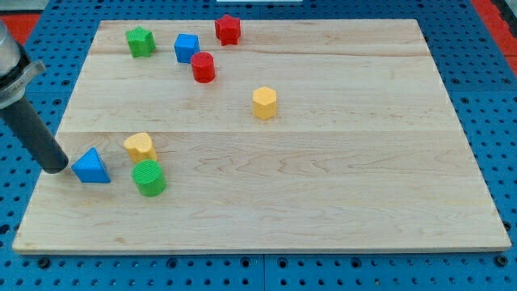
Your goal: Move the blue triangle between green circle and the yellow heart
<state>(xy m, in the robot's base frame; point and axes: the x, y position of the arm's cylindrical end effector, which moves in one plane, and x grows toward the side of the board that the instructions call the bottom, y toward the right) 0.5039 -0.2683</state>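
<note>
The blue triangle lies near the board's left edge, low in the view. The yellow heart sits just to its upper right. The green circle stands just right of the triangle and below the heart. The three blocks are close together. My tip is at the triangle's left side, touching it or almost touching it. The dark rod slants up to the view's top left.
A green star, a blue cube, a red cylinder and a red star-like block sit at the top left. A yellow hexagon stands near the middle. The wooden board lies on a blue pegboard.
</note>
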